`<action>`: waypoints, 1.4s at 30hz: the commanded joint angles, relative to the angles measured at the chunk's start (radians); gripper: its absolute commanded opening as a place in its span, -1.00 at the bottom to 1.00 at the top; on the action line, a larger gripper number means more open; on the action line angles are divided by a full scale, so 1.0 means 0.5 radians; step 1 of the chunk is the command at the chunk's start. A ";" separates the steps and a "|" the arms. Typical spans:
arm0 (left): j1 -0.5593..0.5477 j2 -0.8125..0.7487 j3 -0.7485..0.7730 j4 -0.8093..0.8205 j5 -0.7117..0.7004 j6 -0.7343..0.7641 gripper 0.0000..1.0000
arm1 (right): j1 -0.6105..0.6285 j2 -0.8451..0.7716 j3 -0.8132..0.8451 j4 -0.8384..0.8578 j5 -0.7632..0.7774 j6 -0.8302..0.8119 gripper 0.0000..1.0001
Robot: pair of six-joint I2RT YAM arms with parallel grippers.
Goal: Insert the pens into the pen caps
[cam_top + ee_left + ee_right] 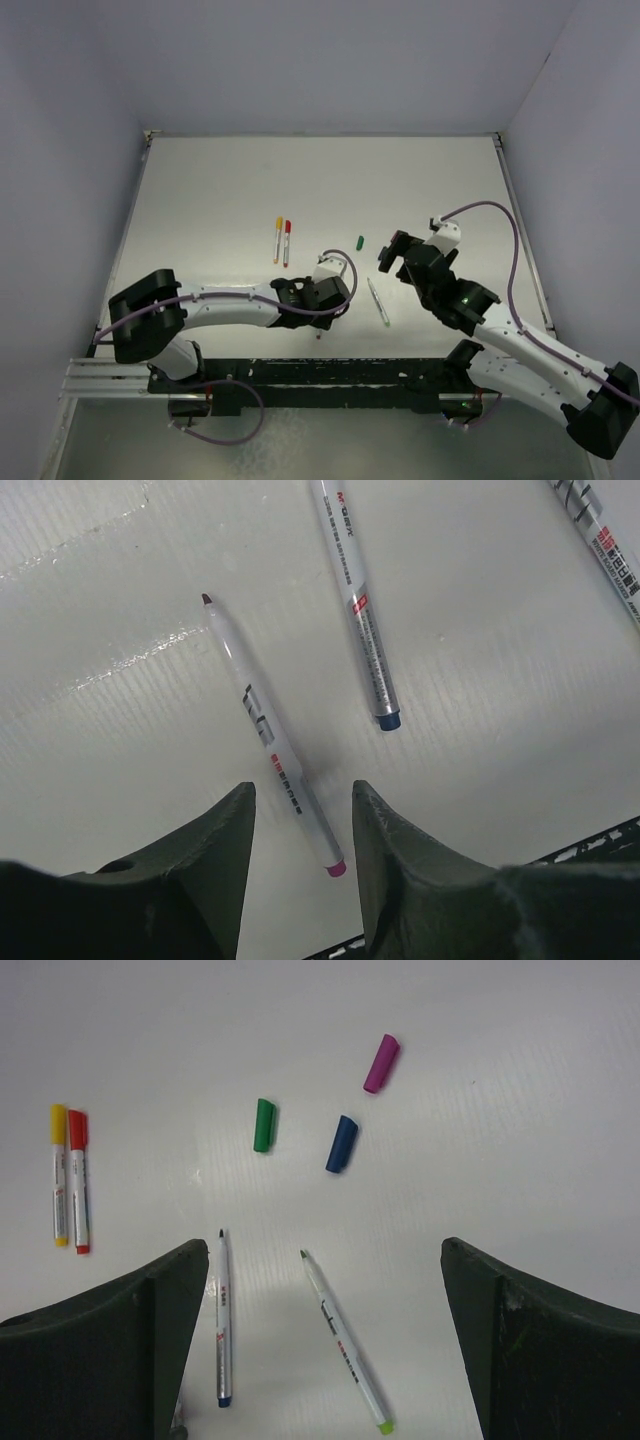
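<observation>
In the left wrist view, a pen with a purple end (270,735) lies uncapped on the table, its rear end between the fingers of my left gripper (300,792). The jaws stand apart with a gap on each side of it. A blue-ended pen (355,605) lies just beyond. My right gripper (325,1248) hangs wide open above the blue-ended pen (223,1330) and a green-ended pen (345,1345). Farther off lie a green cap (264,1125), a blue cap (342,1143) and a purple cap (381,1063). From above, the green-ended pen (378,302) lies between my left gripper (322,318) and right gripper (390,255).
A pen with a yellow cap (278,240) and a pen with a red cap (286,243) lie side by side on the white table (220,190), left of centre. The black base rail (330,375) runs along the near edge. Walls enclose the table.
</observation>
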 commanded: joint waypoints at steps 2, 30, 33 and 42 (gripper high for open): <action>-0.010 0.117 0.122 0.010 -0.074 -0.043 -0.06 | -0.010 -0.028 -0.013 0.066 0.004 -0.016 1.00; 0.205 0.373 0.217 -0.165 0.428 0.147 -0.05 | -0.007 -0.080 -0.035 0.102 -0.058 0.021 1.00; 0.205 0.400 0.213 -0.168 0.441 0.148 -0.07 | -0.008 -0.095 -0.038 0.094 -0.066 0.022 1.00; 0.229 0.442 0.234 -0.343 0.346 0.163 -0.12 | -0.010 -0.137 -0.062 0.083 -0.083 0.054 1.00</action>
